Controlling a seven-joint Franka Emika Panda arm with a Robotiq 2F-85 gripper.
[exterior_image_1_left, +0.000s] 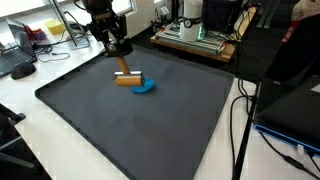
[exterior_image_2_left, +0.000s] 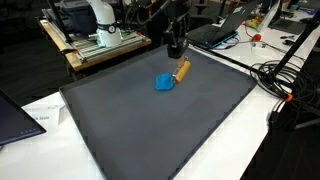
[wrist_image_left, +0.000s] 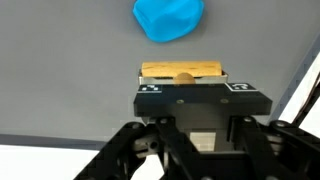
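pincer (wrist_image_left: 190, 82) | clamped on wooden roller (wrist_image_left: 182, 70) | blue lump (wrist_image_left: 170, 18) just beyond

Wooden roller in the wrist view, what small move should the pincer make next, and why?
Probably a short lift straight up. The pincer is shut on the wooden roller, which hangs well above the dark mat. The blue object lies below, close by. Rising further would likely keep the roller clear of the mat and that neighbour.
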